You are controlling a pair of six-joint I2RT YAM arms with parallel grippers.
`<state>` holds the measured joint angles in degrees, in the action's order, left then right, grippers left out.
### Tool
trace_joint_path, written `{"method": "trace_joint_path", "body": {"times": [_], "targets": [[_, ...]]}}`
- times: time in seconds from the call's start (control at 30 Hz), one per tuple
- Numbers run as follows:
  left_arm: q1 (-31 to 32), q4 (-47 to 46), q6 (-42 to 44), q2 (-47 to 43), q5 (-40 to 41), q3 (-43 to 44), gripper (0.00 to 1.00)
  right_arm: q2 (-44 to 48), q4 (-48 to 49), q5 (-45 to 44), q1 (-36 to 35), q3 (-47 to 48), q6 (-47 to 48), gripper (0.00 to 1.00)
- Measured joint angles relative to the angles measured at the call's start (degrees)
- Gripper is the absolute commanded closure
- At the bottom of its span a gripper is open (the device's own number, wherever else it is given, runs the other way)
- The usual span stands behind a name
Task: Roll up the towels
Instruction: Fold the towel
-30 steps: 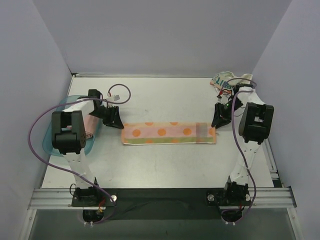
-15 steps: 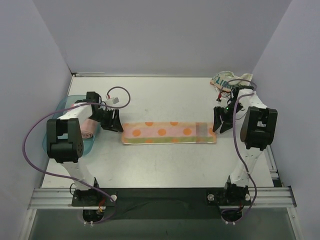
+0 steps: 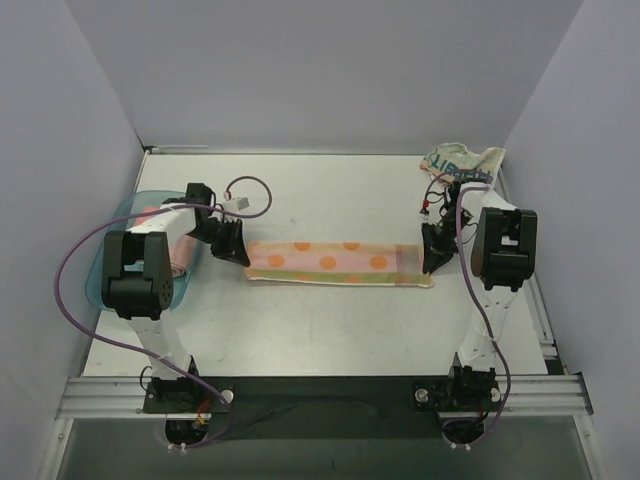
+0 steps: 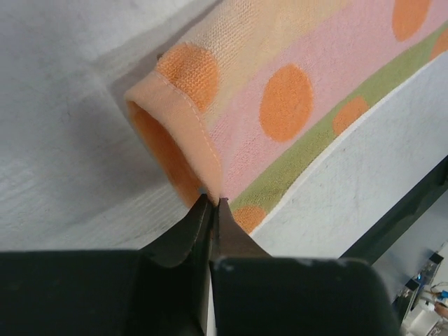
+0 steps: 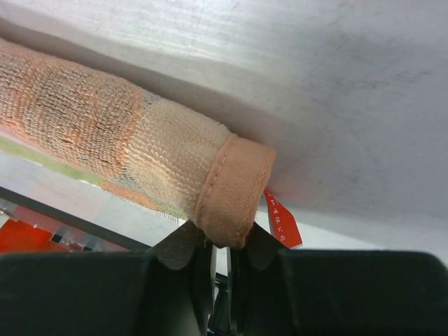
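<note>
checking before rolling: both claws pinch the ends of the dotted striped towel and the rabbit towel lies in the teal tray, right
One error: the rabbit towel lies in the far right corner, not in the teal tray, as the top external view shows. The left claw and right claw do pinch the ends of the dotted striped towel.

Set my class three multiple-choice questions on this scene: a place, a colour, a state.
1. Where is the lettered towel? A far right corner; B near left corner; C centre.
2. What colour are the dots on the striped towel? A teal; B orange; C purple.
3. How are the left gripper and right gripper? A both open; B both shut on the striped towel's ends; C one open.
1 A: far corner, right side. 2 B: orange dots throughout. 3 B: wrist views show jaws pinching hems.
</note>
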<state>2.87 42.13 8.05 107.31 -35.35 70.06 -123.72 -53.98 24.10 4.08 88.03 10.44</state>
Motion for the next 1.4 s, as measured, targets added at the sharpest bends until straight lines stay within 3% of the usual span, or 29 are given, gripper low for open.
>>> {"method": "trace_joint_path", "body": {"times": [0.5,0.63,0.67,0.83,0.93,1.03,1.27,1.4], "targets": [[-0.72,-3.06,-0.17,-0.33,0.15,2.91,0.98,-0.85,0.37,-1.79,-0.04,2.51,-0.2,0.95],[-0.72,-5.03,-0.24,2.71,0.63,2.21,0.8,-0.85,0.42,-1.79,-0.15,2.54,-0.15,0.93],[-0.72,-5.42,-0.22,3.32,0.9,1.7,0.7,-0.85,0.42,-1.79,-0.22,2.56,-0.13,0.9],[-1.25,-5.6,-0.26,3.65,1.84,0.85,0.57,-0.85,0.37,-2.69,-0.42,2.99,0.22,0.81],[-1.44,-5.16,0.35,2.54,2.95,0.85,0.55,-0.74,0.07,-2.69,-0.39,3.19,0.83,0.64],[-1.86,-4.26,1.38,0.28,4.07,0.96,0.55,-0.02,-0.66,-2.69,-0.26,3.52,1.57,0.61],[0.09,-4.52,2.93,-2.78,4.22,6.32,0.78,2.36,-1.38,-1.05,1.18,9.6,1.4,0.87],[2.4,-6.58,1.6,-1.31,2.08,7.54,0.8,2.16,-0.98,3.15,1.36,12.55,0.2,0.89]]}}
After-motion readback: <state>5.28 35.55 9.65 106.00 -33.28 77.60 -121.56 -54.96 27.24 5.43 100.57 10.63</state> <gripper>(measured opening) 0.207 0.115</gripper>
